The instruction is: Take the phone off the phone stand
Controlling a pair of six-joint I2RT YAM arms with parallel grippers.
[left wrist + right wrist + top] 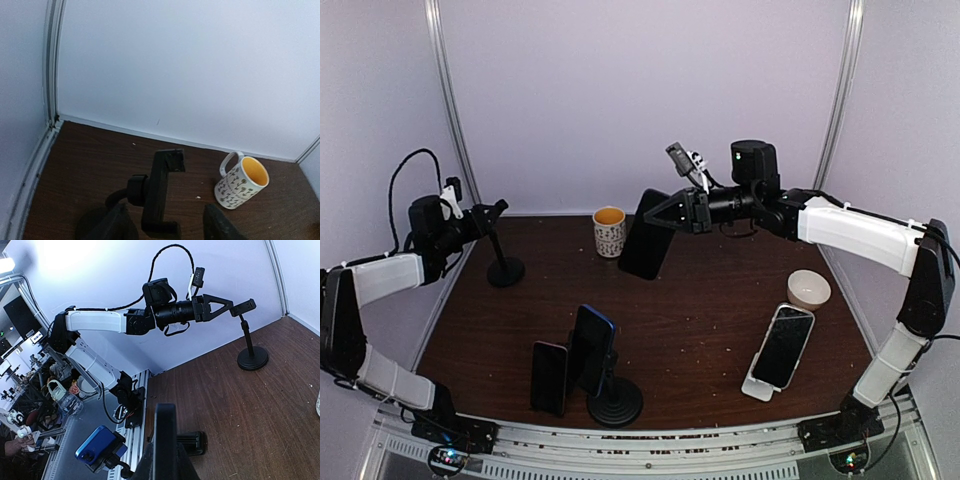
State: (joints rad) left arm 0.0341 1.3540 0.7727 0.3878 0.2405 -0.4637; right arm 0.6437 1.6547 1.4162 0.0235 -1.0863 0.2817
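The right gripper (658,212) is clamped shut on the upper end of a black phone (645,250), which hangs tilted below it over the rear middle of the table (720,305). Whether the phone's lower edge touches the wood cannot be told. In the right wrist view the phone shows edge-on between the jaws.

The left gripper (492,212) sits at the head of the black phone stand (504,262) in the left rear corner, its jaws apart. In the left wrist view its fingers (112,225) flank the stand's empty clamp (161,195) without pressing on it.

The phone is out of that stand and well apart from it. A patterned mug (609,231) with a yellow inside stands just left of the phone, between phone and stand.
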